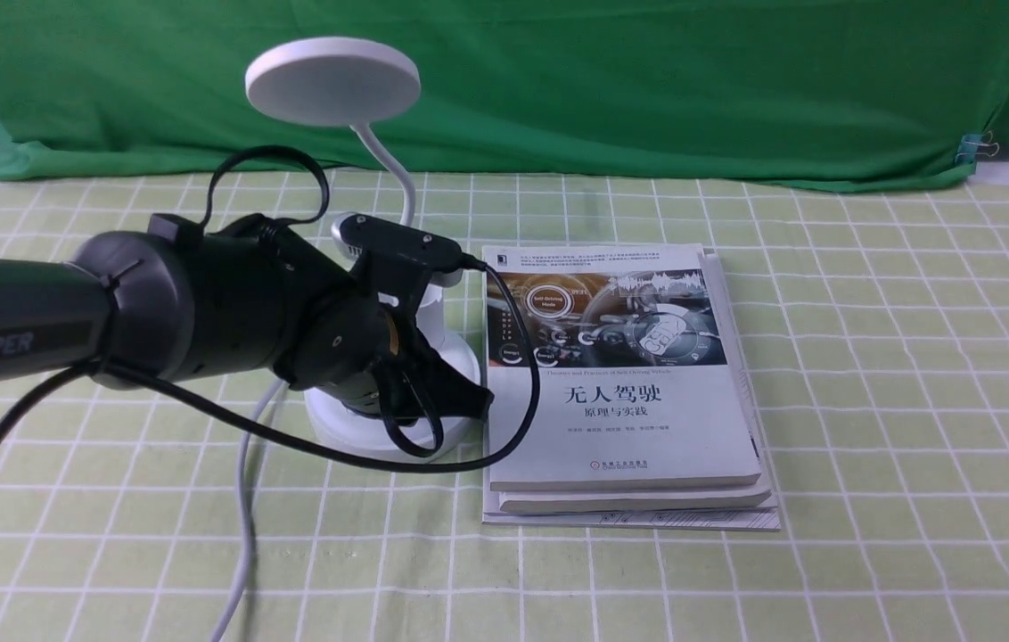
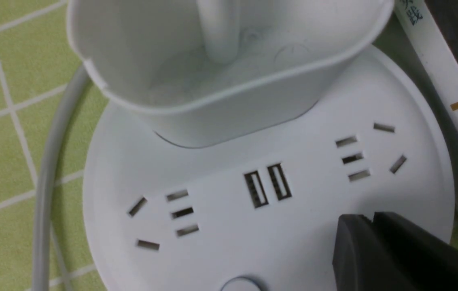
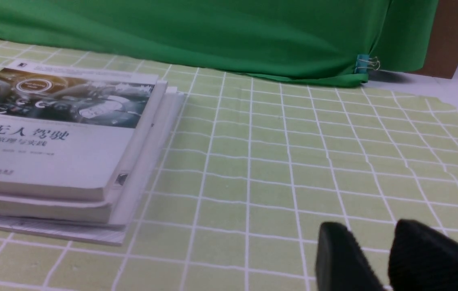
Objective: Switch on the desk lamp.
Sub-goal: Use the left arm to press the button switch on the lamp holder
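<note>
The white desk lamp stands left of centre, with its flat disc head (image 1: pixel 332 80) on a thin bent neck (image 1: pixel 393 169). My left gripper (image 1: pixel 469 406) is shut and empty, its tip low over the round base (image 1: pixel 326 428). In the left wrist view the closed left gripper (image 2: pixel 368 218) sits just above the base (image 2: pixel 302 226), nearer the camera than the USB slots (image 2: pixel 267 186) and beside a round button (image 2: pixel 241 285) cut off at the frame edge. The cup holder (image 2: pixel 229 93) rises behind the sockets. My right gripper (image 3: pixel 370 228) is open over bare tablecloth, away from the lamp.
A stack of books (image 1: pixel 620 392) lies right against the lamp base, and its edge shows close to the base in the left wrist view (image 2: pixel 451 93). The lamp's white cord (image 1: pixel 246 499) trails toward the front edge. A green cloth (image 1: pixel 647 80) hangs along the back.
</note>
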You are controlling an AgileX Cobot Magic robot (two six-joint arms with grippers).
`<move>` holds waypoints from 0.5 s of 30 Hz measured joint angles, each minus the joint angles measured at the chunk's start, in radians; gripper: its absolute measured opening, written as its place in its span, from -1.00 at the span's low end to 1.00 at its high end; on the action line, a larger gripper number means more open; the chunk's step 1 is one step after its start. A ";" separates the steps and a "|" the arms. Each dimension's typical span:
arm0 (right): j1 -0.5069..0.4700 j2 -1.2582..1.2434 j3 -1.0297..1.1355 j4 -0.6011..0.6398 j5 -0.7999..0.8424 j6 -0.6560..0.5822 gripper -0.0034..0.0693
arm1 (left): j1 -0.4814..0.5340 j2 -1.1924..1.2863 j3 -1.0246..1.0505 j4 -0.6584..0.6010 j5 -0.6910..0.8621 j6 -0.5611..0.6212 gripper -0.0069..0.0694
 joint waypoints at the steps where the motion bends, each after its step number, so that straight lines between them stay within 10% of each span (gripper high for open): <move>1: 0.000 0.000 0.000 0.000 0.000 0.000 -0.23 | 0.000 -0.004 0.002 0.000 0.001 -0.004 -0.77; 15: 0.000 0.000 0.000 0.000 0.000 0.000 -0.23 | 0.000 -0.310 0.234 -0.011 0.009 -0.041 -0.77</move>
